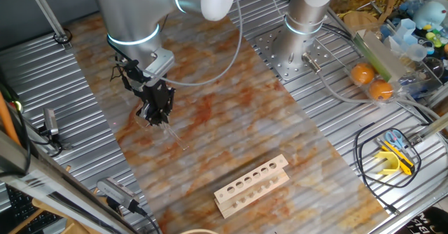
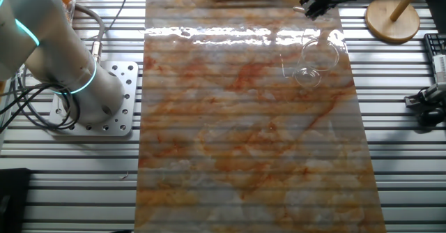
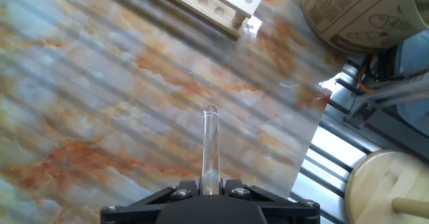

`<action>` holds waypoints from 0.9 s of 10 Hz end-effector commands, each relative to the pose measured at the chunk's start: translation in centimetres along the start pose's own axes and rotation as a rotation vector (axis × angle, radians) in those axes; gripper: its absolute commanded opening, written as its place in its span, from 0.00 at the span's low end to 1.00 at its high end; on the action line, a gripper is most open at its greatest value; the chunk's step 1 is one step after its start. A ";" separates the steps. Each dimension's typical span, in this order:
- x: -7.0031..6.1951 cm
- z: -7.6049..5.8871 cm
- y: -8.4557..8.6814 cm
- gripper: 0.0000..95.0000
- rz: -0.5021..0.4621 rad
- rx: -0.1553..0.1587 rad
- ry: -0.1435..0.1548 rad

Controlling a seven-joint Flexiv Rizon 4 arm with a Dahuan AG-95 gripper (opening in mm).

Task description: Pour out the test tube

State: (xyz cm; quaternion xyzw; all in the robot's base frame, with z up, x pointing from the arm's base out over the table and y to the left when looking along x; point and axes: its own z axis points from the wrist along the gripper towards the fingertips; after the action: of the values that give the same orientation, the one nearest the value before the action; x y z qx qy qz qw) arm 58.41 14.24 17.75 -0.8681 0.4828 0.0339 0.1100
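— Where, the test tube [image 3: 210, 147]?
— Pinched at its bottom end in the end effector [image 3: 211, 187], sticking out over the table [image 3: 100, 96], open end forward.
— Anything near?
— Wooden rack [image 3: 208, 1] farther off. Glass beaker [image 2: 313, 62] on the table.

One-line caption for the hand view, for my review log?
Claw shut on the test tube, held above the marbled table, wooden rack beyond.

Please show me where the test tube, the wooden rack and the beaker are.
test tube [image 3: 210, 147], hand view: middle of the glass.
rack [image 1: 252, 186], one fixed view: top face.
beaker [image 2: 315, 60], the other fixed view: its clear wall.
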 end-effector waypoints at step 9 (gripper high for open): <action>0.8 1.1 0.4 0.00 -0.001 0.032 -0.053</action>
State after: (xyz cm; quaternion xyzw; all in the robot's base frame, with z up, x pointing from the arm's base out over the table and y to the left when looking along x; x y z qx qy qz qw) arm 58.49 13.63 16.46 -0.8656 0.4790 0.0495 0.1369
